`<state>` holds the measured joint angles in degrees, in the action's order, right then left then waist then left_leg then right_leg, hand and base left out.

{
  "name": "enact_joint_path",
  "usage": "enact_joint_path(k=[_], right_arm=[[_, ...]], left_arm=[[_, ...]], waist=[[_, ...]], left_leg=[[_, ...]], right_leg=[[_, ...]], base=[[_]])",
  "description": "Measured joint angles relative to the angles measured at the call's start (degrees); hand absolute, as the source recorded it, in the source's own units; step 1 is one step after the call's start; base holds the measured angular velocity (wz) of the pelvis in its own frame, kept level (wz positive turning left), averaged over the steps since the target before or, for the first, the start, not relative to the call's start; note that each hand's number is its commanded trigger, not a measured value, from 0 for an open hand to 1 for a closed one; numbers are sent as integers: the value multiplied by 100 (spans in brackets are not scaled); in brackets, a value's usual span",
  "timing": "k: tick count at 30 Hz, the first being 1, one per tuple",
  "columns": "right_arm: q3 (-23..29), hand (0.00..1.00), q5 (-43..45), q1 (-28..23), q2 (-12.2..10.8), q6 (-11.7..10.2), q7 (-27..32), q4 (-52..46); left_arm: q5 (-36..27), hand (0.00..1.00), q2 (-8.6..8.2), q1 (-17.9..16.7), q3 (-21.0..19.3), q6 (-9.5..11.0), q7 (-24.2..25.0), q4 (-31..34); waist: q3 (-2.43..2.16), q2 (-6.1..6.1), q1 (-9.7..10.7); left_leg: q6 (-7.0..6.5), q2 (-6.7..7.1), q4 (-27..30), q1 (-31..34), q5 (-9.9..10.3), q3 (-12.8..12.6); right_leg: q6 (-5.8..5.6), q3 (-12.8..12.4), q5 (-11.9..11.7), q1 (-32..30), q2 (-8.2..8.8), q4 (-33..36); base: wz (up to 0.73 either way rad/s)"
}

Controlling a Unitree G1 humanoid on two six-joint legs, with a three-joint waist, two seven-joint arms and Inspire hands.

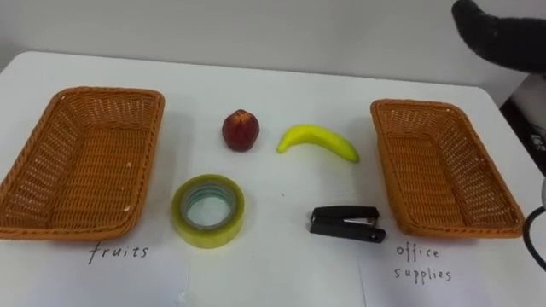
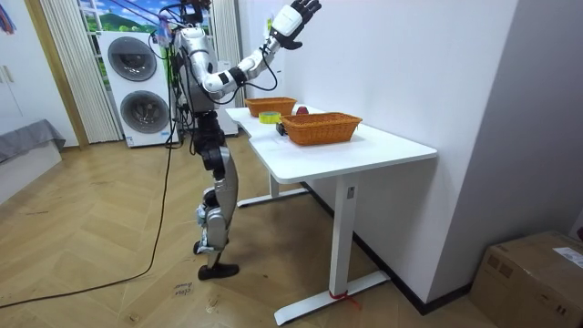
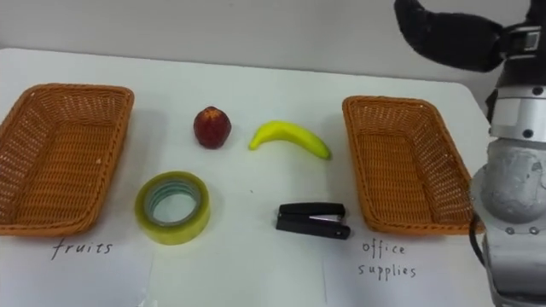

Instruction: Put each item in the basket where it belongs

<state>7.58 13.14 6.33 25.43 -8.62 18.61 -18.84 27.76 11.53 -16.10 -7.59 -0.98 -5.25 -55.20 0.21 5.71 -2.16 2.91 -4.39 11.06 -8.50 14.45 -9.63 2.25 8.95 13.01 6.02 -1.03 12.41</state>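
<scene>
White table (image 1: 281, 85): left basket (image 1: 51, 162), right basket (image 1: 444, 170), apple (image 1: 241, 130), banana (image 1: 320, 141), tape roll (image 1: 209, 234), stapler (image 1: 345, 223).

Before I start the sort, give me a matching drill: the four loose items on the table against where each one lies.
Items:
1. red fruit
2. banana
3. tape roll
4. stapler

Places:
A. near row, closer to the right basket
B. far row, closer to the left basket
C. far row, closer to the right basket
D. near row, closer to the left basket

Pairs: 1-B, 2-C, 3-D, 4-A.
</scene>
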Motion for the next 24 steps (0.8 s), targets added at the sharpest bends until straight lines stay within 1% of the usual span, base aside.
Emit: enact_joint_path(k=[1,3,5,7,9,11,15,19,24], right_arm=[[-47,0,110,0,0,1,-22,24],[-155,0,135,-1,0,-2,-81,72],[-246,0,140,-2,-1,7,-187,223],[-304,0,142,-8,-1,157,-337,332],[-340,0,136,-7,-1,204,-398,364],[-431,0,129,-7,0,210,-528,445],[-443,0,145,-8,25,216,-892,648],[-448,0,230,-8,33,236,-1352,900],[-448,0,407,-8,35,246,-1642,1020]], left_arm=[[-1,0,34,11,14,-1,43,2],[-6,0,69,17,56,-23,93,15],[-6,0,73,25,110,-50,136,50],[-6,0,73,31,111,-61,201,121],[-6,0,77,36,109,-63,202,134],[-6,0,77,45,110,-67,214,133],[-13,0,78,64,111,-66,250,133],[-6,0,82,59,117,-56,258,133],[-5,0,102,58,117,-34,368,183]], waist=[[5,17,-9],[-3,29,-9],[-1,27,-8],[-1,28,-4],[-2,28,-12],[-4,30,-36],[-3,21,-23],[3,-17,-11],[20,-43,-4]], left_leg=[[0,0,0,-10,0,21],[0,-1,6,-8,0,27],[-1,-4,24,2,-1,35],[-9,-2,29,10,-5,30],[-13,-2,31,11,-8,28],[-13,-6,36,15,-9,37],[-13,-5,46,16,-9,33],[-13,-6,37,13,-9,26],[-14,-3,31,14,-9,23]], right_leg=[[0,20,0,-4,1,-6],[2,40,-13,10,0,-29],[5,46,-46,33,-2,-77],[3,45,-56,21,2,-72],[7,41,-59,11,3,-67],[15,34,-63,2,2,-69],[14,44,-69,8,11,-72],[13,52,-71,9,32,-66],[13,56,-71,3,35,-67]], base=[[7],[3],[0],[0],[-2],[-2],[0],[0],[0]])
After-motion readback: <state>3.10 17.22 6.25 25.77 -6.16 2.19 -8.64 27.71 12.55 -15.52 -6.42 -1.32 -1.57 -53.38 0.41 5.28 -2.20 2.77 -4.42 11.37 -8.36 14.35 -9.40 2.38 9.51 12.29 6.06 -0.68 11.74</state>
